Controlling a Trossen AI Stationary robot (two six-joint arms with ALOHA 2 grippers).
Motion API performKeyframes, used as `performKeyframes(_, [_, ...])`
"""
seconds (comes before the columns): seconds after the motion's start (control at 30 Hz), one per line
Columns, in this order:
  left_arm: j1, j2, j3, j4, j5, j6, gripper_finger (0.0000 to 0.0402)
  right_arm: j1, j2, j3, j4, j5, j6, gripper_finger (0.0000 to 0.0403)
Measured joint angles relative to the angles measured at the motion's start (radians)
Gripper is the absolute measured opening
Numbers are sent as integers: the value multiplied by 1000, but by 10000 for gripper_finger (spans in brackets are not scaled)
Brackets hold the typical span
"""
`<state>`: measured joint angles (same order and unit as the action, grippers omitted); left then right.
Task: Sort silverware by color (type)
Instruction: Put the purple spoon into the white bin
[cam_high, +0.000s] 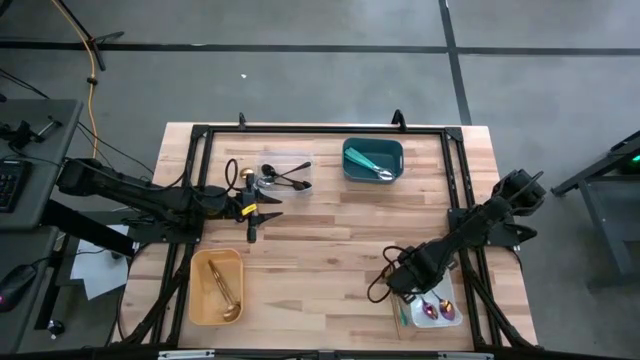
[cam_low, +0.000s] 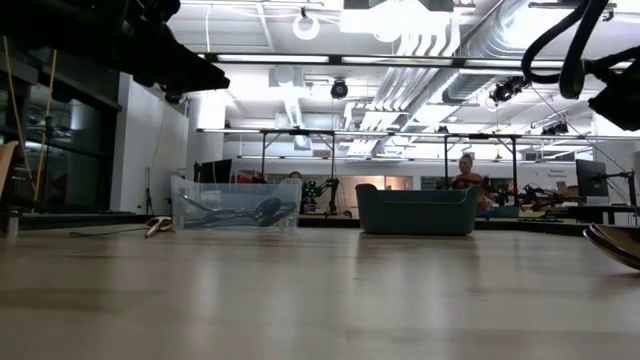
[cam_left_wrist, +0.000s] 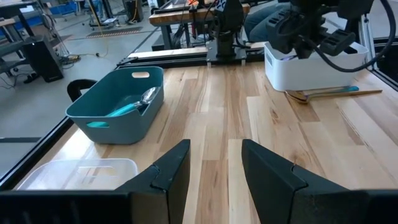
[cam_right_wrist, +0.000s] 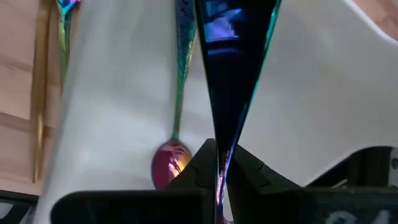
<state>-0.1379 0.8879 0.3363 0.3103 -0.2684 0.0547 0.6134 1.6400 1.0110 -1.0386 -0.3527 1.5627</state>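
Holding an iridescent utensil (cam_right_wrist: 231, 68) pinched between pressed-together fingers, the right tool (cam_right_wrist: 221, 171) hangs over the white container (cam_high: 437, 318) at lower right of the high view. Lower, align beside the pink spoon (cam_right_wrist: 169, 160), then release. Left tool (cam_left_wrist: 214, 165) waits spread, mid-left.

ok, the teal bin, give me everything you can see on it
The teal bin is a small rectangular tub, plastic by the look, with rounded corners and a cut-out handle at the end. It sits upright on the wooden table's far side, right of the clear bin, not touching it. Inside lie teal-handled spoons with silver bowls, leaning against a wall. Neither gripper is near it.
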Motion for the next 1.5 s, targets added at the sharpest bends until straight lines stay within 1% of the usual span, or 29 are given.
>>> performKeyframes(0.1, [0, 0, 0, 0, 0, 1, 136, -1, 0, -11, 12, 2, 0, 15])
performKeyframes(0.27, [0, 0, 0, 0, 0, 1, 136, 0, 0, -12, 17, 4, 0, 58])
performKeyframes(0.47, [0, 0, 0, 0, 0, 1, 136, 0, 0, -1, 10, -5, -77, 93])
performKeyframes(0.6, [0, 0, 0, 0, 0, 1, 136, 0, 0, 75, -74, -7, -128, 108])
performKeyframes(0.77, [0, 0, 0, 0, 0, 1, 136, 0, 0, 236, -240, 13, -184, 113])
performKeyframes(0.83, [0, 0, 0, 0, 0, 1, 136, 0, 0, 301, -257, 58, -193, 112])
performKeyframes(0.9, [0, 0, 0, 0, 0, 1, 136, 0, 0, 361, -227, 140, -210, 112])
performKeyframes(1.0, [0, 0, 0, 0, 0, 1, 136, 0, 0, 419, -91, 277, -283, 112])
performKeyframes(1.07, [0, 0, 0, 0, 0, 1, 136, -12, 0, 431, 51, 308, -356, 110])
performKeyframes(1.13, [0, 0, 0, 0, 0, 1, 136, -34, 17, 433, 181, 299, -412, 100])
performKeyframes(1.23, [0, 0, 0, 0, 0, 1, 136, -68, 77, 433, 278, 213, -523, 65])
performKeyframes(1.3, [0, 0, 0, 0, 0, 1, 136, -85, 123, 432, 272, 125, -613, 29])
performKeyframes(1.37, [0, 0, 0, 0, 0, 1, 136, -95, 164, 431, 234, 48, -704, 8])
performKeyframes(1.4, [0, 0, 0, 0, 0, 1, 136, -97, 182, 431, 209, 27, -735, 8])
performKeyframes(1.5, [0, 0, 0, 0, 0, 1, 136, -103, 224, 430, 123, 15, -800, 13])
